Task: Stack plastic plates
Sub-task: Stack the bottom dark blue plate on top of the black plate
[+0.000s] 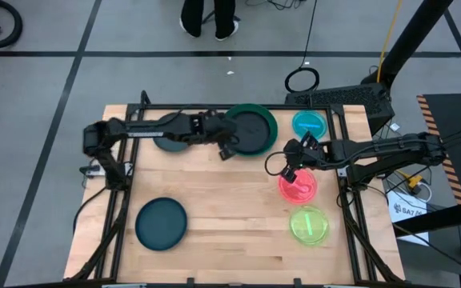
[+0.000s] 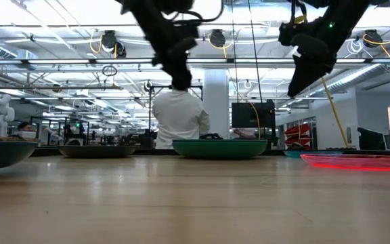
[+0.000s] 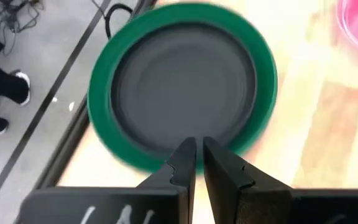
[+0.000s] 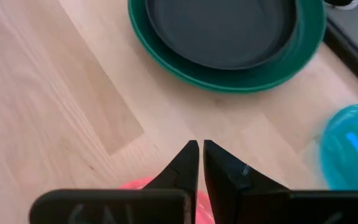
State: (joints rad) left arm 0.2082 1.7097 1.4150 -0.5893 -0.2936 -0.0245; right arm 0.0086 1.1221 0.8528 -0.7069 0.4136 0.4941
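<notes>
Wooden table [image 1: 230, 232] over a grey floor; a person [image 2: 179, 116] in white stands beyond its far edge. Landmark: green plate [image 1: 269, 120] at far centre, a dark grey plate [image 1: 250, 130] nested inside. Well left and nearer: dark teal plate [image 1: 161, 222]. Just left: another dark plate [image 1: 170, 144] under the left arm; left gripper [image 1: 226, 149], fingers together, empty. Right: blue plate [image 1: 309, 123]; right gripper [image 1: 290, 170], fingers together, above pink plate [image 1: 298, 188]; lime plate [image 1: 309, 225] nearest.

High view: overhead, straight down on whole desk [image 1: 214, 208]. Low view: desk-top level, facing room. Wrist views: close, angled down; both share the green plate [image 3: 104, 93] [image 4: 229, 78].
</notes>
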